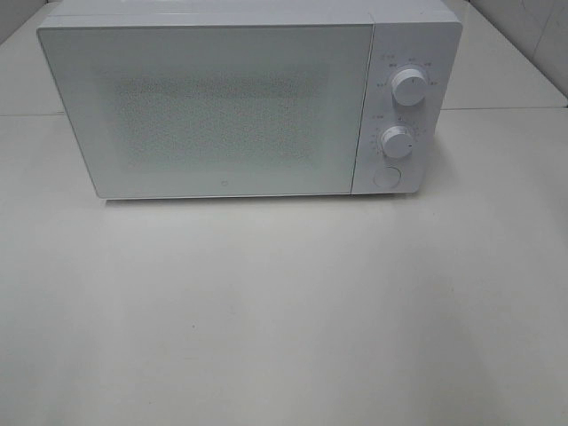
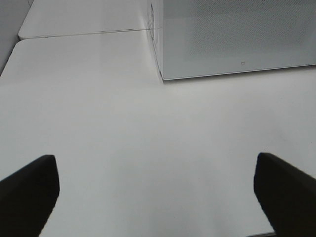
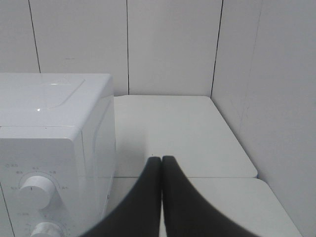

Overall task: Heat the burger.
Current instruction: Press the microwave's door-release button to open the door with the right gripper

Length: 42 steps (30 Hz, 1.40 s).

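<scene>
White microwave (image 1: 222,106) on white table (image 1: 266,311), door shut (two knobs (image 1: 409,87) at rt).

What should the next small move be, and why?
Probably bring the right gripper, jaws shut, to the round button under the two knobs of the microwave and push. The door is closed, no burger is in view, and shut jaws suit pressing. Whether the burger is already inside cannot be told.
</scene>
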{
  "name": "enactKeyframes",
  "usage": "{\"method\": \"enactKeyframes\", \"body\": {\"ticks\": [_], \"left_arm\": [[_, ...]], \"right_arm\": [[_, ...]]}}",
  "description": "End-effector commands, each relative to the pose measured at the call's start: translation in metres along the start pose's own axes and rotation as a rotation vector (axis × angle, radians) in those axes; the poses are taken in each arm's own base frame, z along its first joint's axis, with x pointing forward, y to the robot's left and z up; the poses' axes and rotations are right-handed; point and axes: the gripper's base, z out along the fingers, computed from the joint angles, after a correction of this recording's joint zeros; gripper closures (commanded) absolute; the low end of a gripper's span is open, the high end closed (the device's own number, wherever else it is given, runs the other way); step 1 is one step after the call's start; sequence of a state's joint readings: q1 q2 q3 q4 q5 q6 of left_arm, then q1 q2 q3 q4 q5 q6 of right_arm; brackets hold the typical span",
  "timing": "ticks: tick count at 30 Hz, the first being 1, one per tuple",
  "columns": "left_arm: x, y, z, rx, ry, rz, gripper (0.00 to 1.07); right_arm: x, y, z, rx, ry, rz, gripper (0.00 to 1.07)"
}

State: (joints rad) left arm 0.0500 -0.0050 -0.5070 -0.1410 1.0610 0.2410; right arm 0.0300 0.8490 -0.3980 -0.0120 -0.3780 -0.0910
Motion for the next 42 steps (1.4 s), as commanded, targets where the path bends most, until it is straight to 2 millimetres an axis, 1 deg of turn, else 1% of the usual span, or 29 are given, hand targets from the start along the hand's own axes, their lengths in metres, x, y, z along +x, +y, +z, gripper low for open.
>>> {"method": "enactKeyframes", "body": {"ticks": [1, 2, 4, 6, 7, 8, 10, 14, 16, 17, 19, 20, 21, 22, 23, 24, 26, 27, 29, 31, 32, 34, 35, 37, 38, 40, 41, 42], "left_arm": [[0.000, -0.001, -0.003, 0.008, -0.030, -0.002, 0.04], [0.000, -0.001, -0.003, 0.008, -0.030, -0.002, 0.04], [0.000, -0.001, -0.003, 0.008, -0.030, -0.002, 0.04], [0.000, -0.001, -0.003, 0.008, -0.030, -0.002, 0.04], [0.000, -0.001, -0.003, 0.008, -0.030, -0.002, 0.04], [0.000, -0.001, -0.003, 0.008, -0.030, -0.002, 0.04], [0.000, -0.001, -0.003, 0.008, -0.030, -0.002, 0.04], [0.000, -0.001, -0.003, 0.008, -0.030, -0.002, 0.04], [0.000, -0.001, -0.003, 0.008, -0.030, -0.002, 0.04], [0.000, -0.001, -0.003, 0.008, -0.030, -0.002, 0.04], [0.000, -0.001, -0.003, 0.008, -0.030, -0.002, 0.04], [0.000, -0.001, -0.003, 0.008, -0.030, -0.002, 0.04], [0.000, -0.001, -0.003, 0.008, -0.030, -0.002, 0.04], [0.000, -0.001, -0.003, 0.008, -0.030, -0.002, 0.04], [0.000, -0.001, -0.003, 0.008, -0.030, -0.002, 0.04], [0.000, -0.001, -0.003, 0.008, -0.030, -0.002, 0.04], [0.000, -0.001, -0.003, 0.008, -0.030, -0.002, 0.04], [0.000, -0.001, -0.003, 0.008, -0.030, -0.002, 0.04], [0.000, -0.001, -0.003, 0.008, -0.030, -0.002, 0.04], [0.000, -0.001, -0.003, 0.008, -0.030, -0.002, 0.04], [0.000, -0.001, -0.003, 0.008, -0.030, -0.002, 0.04], [0.000, -0.001, -0.003, 0.008, -0.030, -0.002, 0.04], [0.000, -0.001, -0.003, 0.008, -0.030, -0.002, 0.04], [0.000, -0.001, -0.003, 0.008, -0.030, -0.002, 0.04], [0.000, -0.001, -0.003, 0.008, -0.030, -0.002, 0.04], [0.000, -0.001, -0.003, 0.008, -0.030, -0.002, 0.04], [0.000, -0.001, -0.003, 0.008, -0.030, -0.002, 0.04], [0.000, -0.001, -0.003, 0.008, -0.030, -0.002, 0.04]], "right_arm": [[0.016, 0.002, 0.013, -0.001, -0.012, -0.013, 1.07], [0.016, 0.002, 0.013, -0.001, -0.012, -0.013, 1.07], [0.028, 0.003, 0.021, 0.000, -0.005, 0.005, 1.07], [0.032, 0.003, 0.023, -0.001, -0.001, 0.018, 1.07], [0.037, 0.004, 0.028, -0.002, 0.016, 0.053, 1.07], [0.037, 0.004, 0.028, -0.002, 0.016, 0.053, 1.07], [0.042, 0.004, 0.033, -0.003, 0.036, 0.108, 1.07], [0.048, 0.005, 0.038, -0.012, 0.053, 0.111, 1.07], [0.055, 0.009, 0.044, -0.042, 0.074, 0.074, 1.07], [0.055, 0.009, 0.044, -0.042, 0.074, 0.074, 1.07], [0.068, 0.015, 0.046, -0.075, 0.089, 0.061, 1.07], [0.068, 0.015, 0.046, -0.075, 0.089, 0.061, 1.07], [0.077, 0.022, 0.045, -0.105, 0.074, 0.065, 1.07], [0.081, 0.027, 0.043, -0.124, 0.070, 0.065, 1.07], [0.081, 0.027, 0.043, -0.124, 0.070, 0.065, 1.07], [0.088, 0.034, 0.041, -0.145, 0.074, 0.063, 1.07], [0.091, 0.037, 0.041, -0.150, 0.085, 0.057, 1.07], [0.098, 0.045, 0.042, -0.175, 0.107, 0.037, 1.07], [0.100, 0.049, 0.042, -0.189, 0.115, 0.030, 1.07], [0.107, 0.059, 0.044, -0.218, 0.138, 0.022, 1.07], [0.107, 0.059, 0.044, -0.218, 0.138, 0.022, 1.07], [0.114, 0.067, 0.046, -0.237, 0.159, 0.035, 1.07], [0.114, 0.067, 0.046, -0.237, 0.159, 0.035, 1.07], [0.121, 0.074, 0.047, -0.235, 0.186, 0.109, 1.07], [0.121, 0.074, 0.047, -0.235, 0.186, 0.109, 1.07], [0.125, 0.077, 0.048, -0.222, 0.210, 0.253, 1.07], [0.125, 0.077, 0.048, -0.222, 0.210, 0.253, 1.07], [0.125, 0.079, 0.048, -0.218, 0.220, 0.388, 1.07]]}}
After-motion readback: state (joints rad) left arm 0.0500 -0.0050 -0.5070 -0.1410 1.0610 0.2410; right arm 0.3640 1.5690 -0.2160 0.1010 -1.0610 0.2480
